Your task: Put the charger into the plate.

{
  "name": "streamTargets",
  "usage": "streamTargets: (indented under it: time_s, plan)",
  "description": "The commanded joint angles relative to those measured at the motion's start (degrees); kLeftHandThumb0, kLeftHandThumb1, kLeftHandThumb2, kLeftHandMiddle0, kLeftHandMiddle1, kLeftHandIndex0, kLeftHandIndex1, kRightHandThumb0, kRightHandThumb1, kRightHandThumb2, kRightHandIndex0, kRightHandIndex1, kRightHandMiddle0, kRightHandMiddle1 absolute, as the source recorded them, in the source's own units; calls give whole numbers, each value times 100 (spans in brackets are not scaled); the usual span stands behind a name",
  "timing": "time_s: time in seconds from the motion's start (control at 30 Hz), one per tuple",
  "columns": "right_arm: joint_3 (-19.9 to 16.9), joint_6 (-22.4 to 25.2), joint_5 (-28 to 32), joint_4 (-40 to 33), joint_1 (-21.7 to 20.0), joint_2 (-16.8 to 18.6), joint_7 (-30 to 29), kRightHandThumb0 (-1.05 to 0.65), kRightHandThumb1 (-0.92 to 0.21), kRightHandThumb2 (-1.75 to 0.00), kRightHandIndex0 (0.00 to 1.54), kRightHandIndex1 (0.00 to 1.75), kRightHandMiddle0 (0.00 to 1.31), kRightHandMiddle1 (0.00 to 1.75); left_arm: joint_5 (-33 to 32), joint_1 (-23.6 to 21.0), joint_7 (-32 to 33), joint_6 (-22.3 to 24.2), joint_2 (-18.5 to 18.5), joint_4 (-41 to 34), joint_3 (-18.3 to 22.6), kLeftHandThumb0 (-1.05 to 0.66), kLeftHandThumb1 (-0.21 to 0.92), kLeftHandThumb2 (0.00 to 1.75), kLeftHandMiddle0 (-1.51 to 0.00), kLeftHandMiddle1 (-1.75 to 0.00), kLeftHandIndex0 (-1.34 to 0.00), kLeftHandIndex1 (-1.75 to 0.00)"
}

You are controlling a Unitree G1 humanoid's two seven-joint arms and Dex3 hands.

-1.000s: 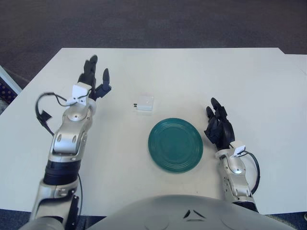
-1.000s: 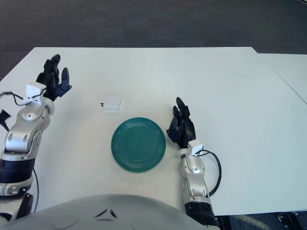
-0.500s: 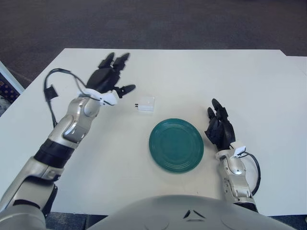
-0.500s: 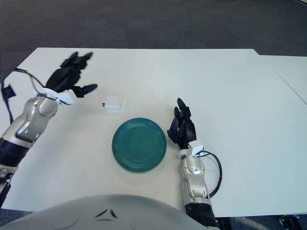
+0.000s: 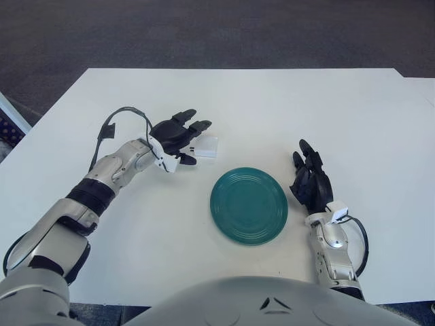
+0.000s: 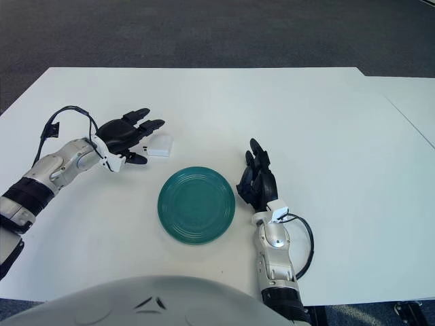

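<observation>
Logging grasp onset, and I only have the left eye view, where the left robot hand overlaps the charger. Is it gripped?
Observer: No. In the right eye view the left robot hand is open, and the white charger shows nearly whole beside its fingers.
Operator: Anything else on the right?
Observer: The right robot hand shows idle right of the green plate. Beyond it, this view shows much more of the adjoining table.

A small white charger (image 5: 206, 147) lies flat just beyond the plate's (image 5: 249, 205) far-left rim, not touching it. The plate is round, dark green, empty.
</observation>
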Motion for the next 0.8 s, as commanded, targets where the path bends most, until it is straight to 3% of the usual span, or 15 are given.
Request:
streamTargets:
  time_s: [0.0, 0.3, 0.77]
  plan:
    - [-57, 461, 73, 585, 384, 16, 3, -89, -92, -95, 16, 1, 0, 36, 96, -169, 95, -128, -90, 173, 40, -105, 92, 49, 0, 0, 0, -38]
    - [-46, 533, 60, 515, 416, 51, 0, -89, -92, -94, 16, 1, 0, 37, 173, -168, 183, -288, -246, 395, 47, -105, 92, 48, 0, 0, 0, -39]
    - [21, 454, 42, 492, 449, 57, 73, -87, -92, -93, 16, 0, 0, 37, 577, -590, 817, -678, -522, 1591, -180, -105, 92, 49, 0, 0, 0, -42]
